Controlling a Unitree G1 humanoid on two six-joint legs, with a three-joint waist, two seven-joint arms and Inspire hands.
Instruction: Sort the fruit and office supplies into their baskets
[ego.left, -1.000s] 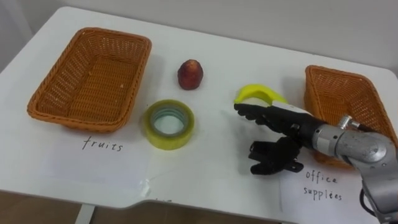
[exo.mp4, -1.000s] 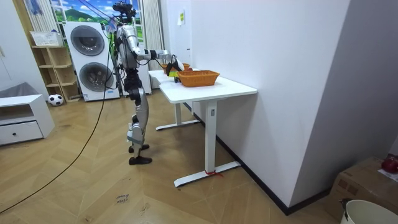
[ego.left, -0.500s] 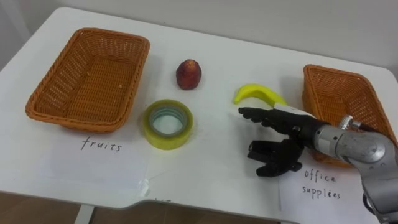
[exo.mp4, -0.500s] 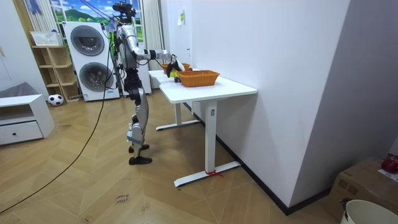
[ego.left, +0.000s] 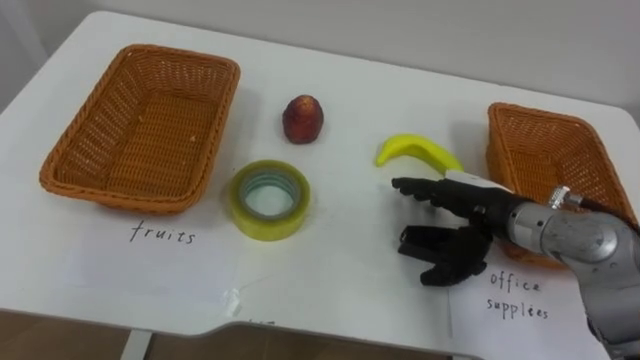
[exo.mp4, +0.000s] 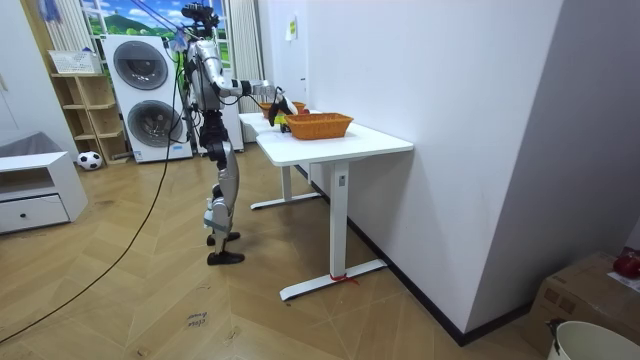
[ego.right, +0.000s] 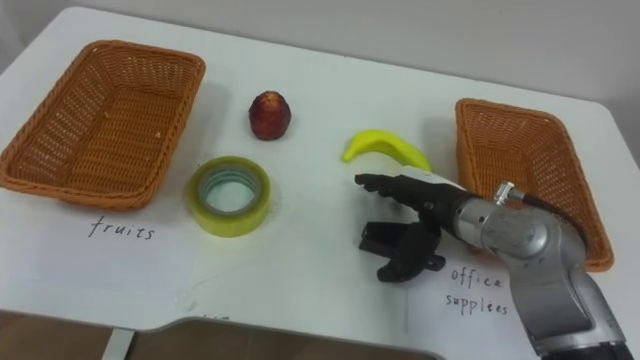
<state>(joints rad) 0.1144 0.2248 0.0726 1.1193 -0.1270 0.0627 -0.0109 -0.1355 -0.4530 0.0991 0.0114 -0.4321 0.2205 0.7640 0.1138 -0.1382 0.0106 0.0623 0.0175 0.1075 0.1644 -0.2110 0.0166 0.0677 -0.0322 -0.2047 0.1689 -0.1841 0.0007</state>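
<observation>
The banana lies on the desk just beyond my right robot hand, on the side away from me and a little to my left. Its long axis runs roughly left to right, curved, with its right end close to the backs of my fingers. Those fingers are stretched out straight and point to my left, the thumb hangs spread below them, and the robot hand holds nothing. I cannot tell whether it touches the banana; it looks just short of it. This is the arm nearer the banana, so I judge the grasp falls to it: a short reach forward, closing across the banana's narrow width.

The wicker basket for fruit sits at the far left of the desk, well apart from the banana, with nothing in it. Between them lie a red fruit and, nearer me, a roll of yellow tape. The second wicker basket stands just to the right of my robot hand, also with nothing in it. A paper label lies before each basket.

The desk is white and smooth, so the banana may slide if nudged. In the room view I stand at the long side of the desk on a wooden floor, with washing machines behind me.
</observation>
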